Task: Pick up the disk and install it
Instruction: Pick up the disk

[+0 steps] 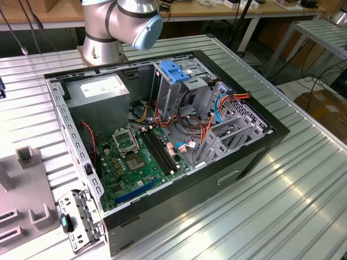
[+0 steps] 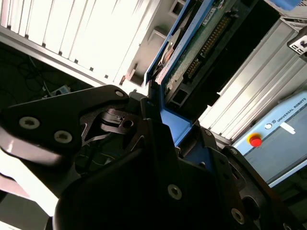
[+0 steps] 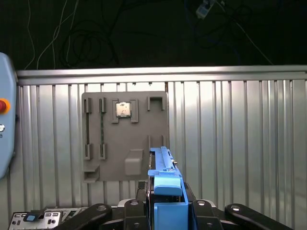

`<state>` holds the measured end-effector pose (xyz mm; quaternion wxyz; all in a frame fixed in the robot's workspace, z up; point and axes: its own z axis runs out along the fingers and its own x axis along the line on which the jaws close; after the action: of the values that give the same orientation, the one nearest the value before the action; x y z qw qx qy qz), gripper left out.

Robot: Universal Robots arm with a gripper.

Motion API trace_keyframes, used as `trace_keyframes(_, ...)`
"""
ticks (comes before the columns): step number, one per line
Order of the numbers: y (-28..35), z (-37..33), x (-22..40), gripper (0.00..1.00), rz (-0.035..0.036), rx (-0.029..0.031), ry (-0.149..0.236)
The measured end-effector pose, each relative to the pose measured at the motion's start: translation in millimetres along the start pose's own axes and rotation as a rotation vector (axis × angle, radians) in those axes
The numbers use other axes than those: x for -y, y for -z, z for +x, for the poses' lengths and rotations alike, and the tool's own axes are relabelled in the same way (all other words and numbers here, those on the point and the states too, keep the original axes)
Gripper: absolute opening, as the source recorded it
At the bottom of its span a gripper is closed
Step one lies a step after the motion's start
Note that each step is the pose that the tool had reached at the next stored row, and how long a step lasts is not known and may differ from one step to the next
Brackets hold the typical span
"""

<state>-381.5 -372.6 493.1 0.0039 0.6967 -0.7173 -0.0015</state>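
Note:
In both wrist views my gripper [image 3: 168, 205] is shut on the disk [image 3: 165, 179], which stands on edge between the black fingers [image 3: 211, 211]. The first wrist view shows its bright blue side rail and tab. In the second wrist view the gripper [image 2: 156, 108] holds the disk [image 2: 201, 36] by its blue rail, and the green circuit-board underside faces the camera. The disk hangs in the air above the ribbed metal table [image 3: 230, 143]. In the exterior view the open computer case [image 1: 255, 157] lies on the table, with its tall grey drive cage and blue latch [image 1: 174, 70] at the back.
A grey fixture plate [image 3: 125, 143] with slots and a square chip [image 3: 123, 109] lies on the table below the disk. A pendant with a red button [image 2: 255, 141] sits nearby. The arm's base [image 1: 108, 32] stands behind the case. The table edge [image 3: 158, 73] borders a dark floor with cables.

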Motion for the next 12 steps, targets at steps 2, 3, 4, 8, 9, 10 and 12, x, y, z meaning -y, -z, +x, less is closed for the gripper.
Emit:
trace_keyframes(2, 0.0, -0.1, 2.6, 0.37, -0.0001, 0.0000, 0.000)
trace_keyframes(3, 0.0, -0.1, 3.2, 0.37, 0.0000, 0.0000, 0.000)
trace_keyframes(4, 0.1, -0.1, 4.1, 0.37, -0.0001, -0.0001, 0.000)
trace_keyframes(8, 0.1, -0.2, 7.7, 0.37, -0.0001, -0.0001, -0.001)
trace_keyframes(9, 0.1, -0.2, 8.5, 0.37, -0.0001, 0.0000, 0.000)
trace_keyframes(10, 0.1, -0.3, 9.2, 0.37, 0.0000, 0.0000, -0.001)
trace_keyframes(12, 0.1, -0.3, 10.8, 0.37, -0.0001, 0.0000, -0.001)
